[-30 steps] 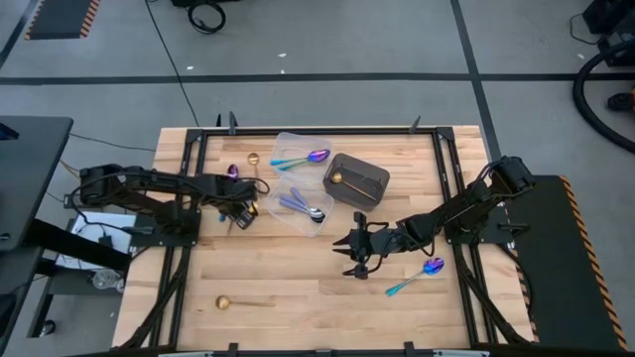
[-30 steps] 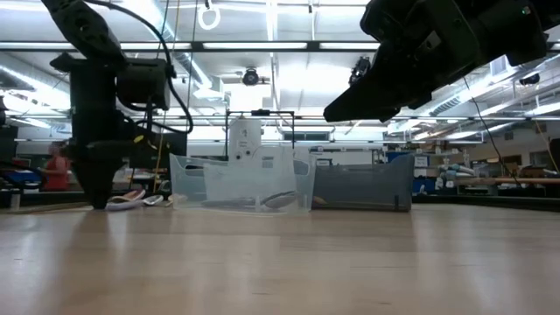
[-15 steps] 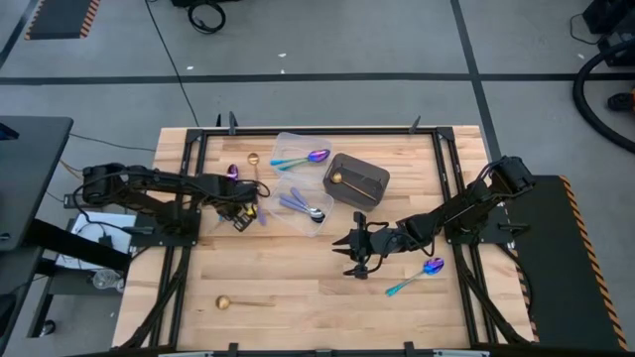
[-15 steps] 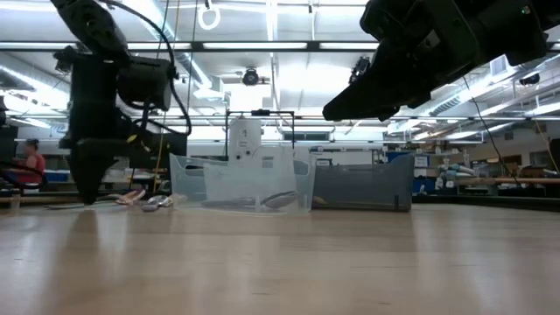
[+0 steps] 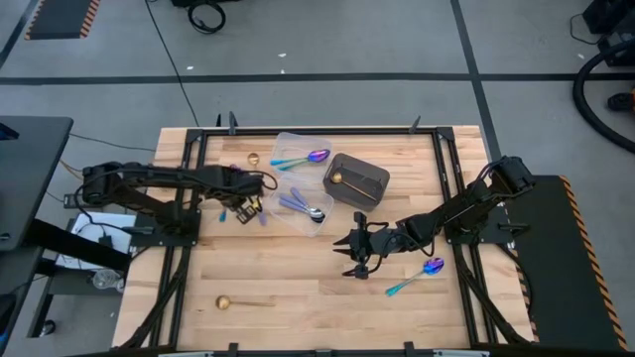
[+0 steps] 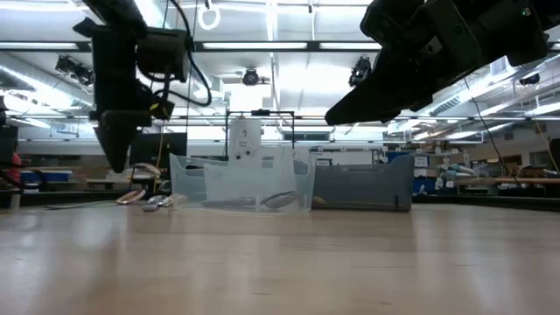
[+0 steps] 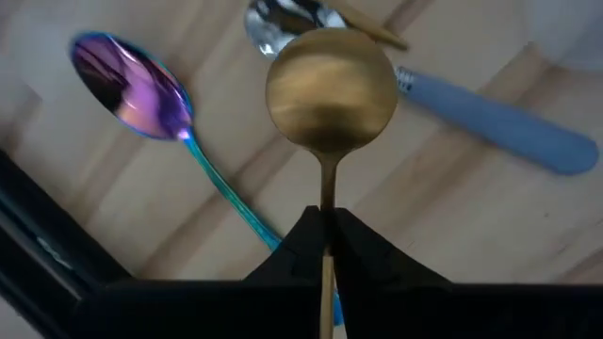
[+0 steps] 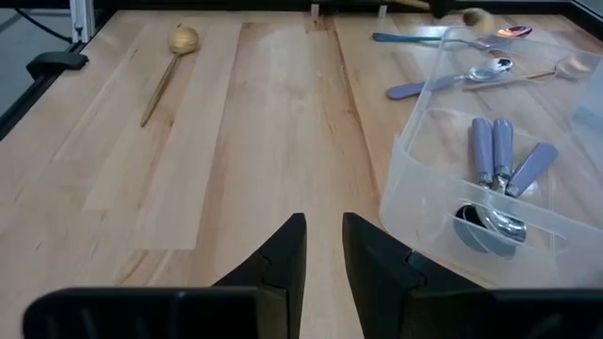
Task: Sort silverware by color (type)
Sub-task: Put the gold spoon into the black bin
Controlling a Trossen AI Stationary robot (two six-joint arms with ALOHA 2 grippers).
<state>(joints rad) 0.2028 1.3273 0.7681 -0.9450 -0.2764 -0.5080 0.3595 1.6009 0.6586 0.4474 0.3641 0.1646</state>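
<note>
Near the table's left edge, the left gripper (image 7: 325, 226) pinches a gold spoon (image 7: 330, 89); several spoons remain unsorted.

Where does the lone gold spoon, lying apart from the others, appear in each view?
High: lone gold spoon, lower left of the table.
Low: cannot be made out.
Left wrist: absent; the held gold spoon there is another.
Right wrist: upper left.
Shared landmark: clear tub of lavender-handled spoons.
</note>
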